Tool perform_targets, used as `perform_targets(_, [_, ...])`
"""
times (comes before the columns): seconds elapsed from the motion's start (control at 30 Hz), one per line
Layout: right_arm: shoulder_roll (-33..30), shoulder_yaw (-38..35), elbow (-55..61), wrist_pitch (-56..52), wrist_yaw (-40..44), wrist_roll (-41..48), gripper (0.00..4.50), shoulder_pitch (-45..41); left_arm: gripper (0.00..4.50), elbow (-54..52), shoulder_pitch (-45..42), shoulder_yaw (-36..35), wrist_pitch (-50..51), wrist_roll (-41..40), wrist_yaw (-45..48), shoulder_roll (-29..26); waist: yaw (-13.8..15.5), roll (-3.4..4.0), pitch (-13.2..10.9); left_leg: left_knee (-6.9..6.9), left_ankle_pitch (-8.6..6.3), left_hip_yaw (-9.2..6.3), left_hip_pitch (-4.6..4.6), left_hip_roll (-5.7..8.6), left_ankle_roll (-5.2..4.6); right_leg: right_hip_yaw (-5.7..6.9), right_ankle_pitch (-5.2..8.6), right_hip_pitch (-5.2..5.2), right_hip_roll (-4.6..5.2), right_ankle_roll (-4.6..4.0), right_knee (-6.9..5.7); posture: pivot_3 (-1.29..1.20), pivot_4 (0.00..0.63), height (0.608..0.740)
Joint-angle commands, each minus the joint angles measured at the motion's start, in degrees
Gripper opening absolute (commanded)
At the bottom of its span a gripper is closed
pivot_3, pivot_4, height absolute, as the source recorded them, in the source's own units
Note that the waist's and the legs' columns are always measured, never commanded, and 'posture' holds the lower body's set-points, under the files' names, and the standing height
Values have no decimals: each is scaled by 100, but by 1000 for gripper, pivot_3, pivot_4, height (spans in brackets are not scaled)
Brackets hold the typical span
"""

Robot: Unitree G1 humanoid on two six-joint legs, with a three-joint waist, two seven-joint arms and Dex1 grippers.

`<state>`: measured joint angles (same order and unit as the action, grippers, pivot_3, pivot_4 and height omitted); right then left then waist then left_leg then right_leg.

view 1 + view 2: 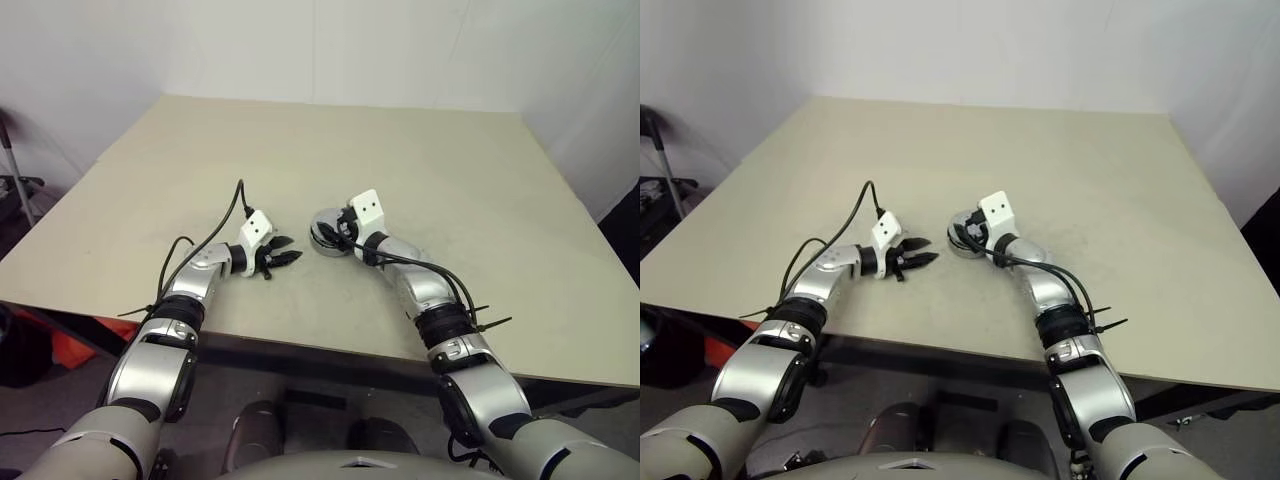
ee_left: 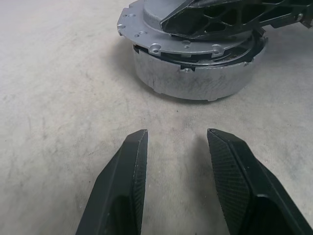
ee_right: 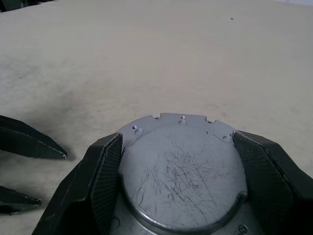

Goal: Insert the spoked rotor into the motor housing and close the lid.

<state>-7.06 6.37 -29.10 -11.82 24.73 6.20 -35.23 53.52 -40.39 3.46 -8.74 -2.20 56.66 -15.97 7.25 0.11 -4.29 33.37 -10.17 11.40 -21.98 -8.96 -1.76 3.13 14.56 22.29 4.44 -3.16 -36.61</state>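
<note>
Spread and empty, the left gripper (image 1: 284, 257) sits low on the table (image 1: 480, 190), its fingers (image 2: 124, 191) aimed at the housing (image 2: 195, 83) just ahead. Right gripper (image 3: 178, 161) fingers (image 3: 105, 176) flank the lid (image 3: 183, 171) atop the housing, either side.

One short round silver metal motor housing (image 2: 198, 81), one flat dull-grey notched metal lid (image 3: 182, 171), one beige table (image 1: 450, 170), two black-fingered grippers.
</note>
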Motion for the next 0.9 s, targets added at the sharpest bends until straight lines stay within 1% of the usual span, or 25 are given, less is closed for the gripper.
perform_targets(0.03, [-49, -276, 577, -250, 251, 362, 3153, 28, 2046, -78, -121, -77, -60, -76, -23, -63, 4, 0, 0, 0, -1, 0, -1, 0, -2, 0, 0, 1, 0, 0, 0, 0, 0, 740])
perform_targets(0.2, [-167, -158, 787, -423, 423, 263, 3153, 170, 2046, -69, -129, -70, -65, -73, -20, -51, 8, 0, 0, 0, -3, 0, -5, 0, -5, 1, 0, 4, 0, 0, 1, 0, 0, 740])
perform_targets(0.43, [-211, 51, 740, -335, 356, -25, 3153, 364, 2046, -30, -165, -60, -78, -61, -22, -35, 9, 0, 0, 1, -3, 0, -3, 0, -5, 1, 0, 2, 0, 0, 1, 0, 0, 740])
perform_targets(0.9, [-188, 207, 482, -199, 262, -314, 3153, 317, 2046, -69, -147, -71, -59, -66, -46, -54, 6, -1, 0, 1, -3, 0, 4, 0, -4, 1, 0, -5, 0, 0, 1, 0, 0, 740])
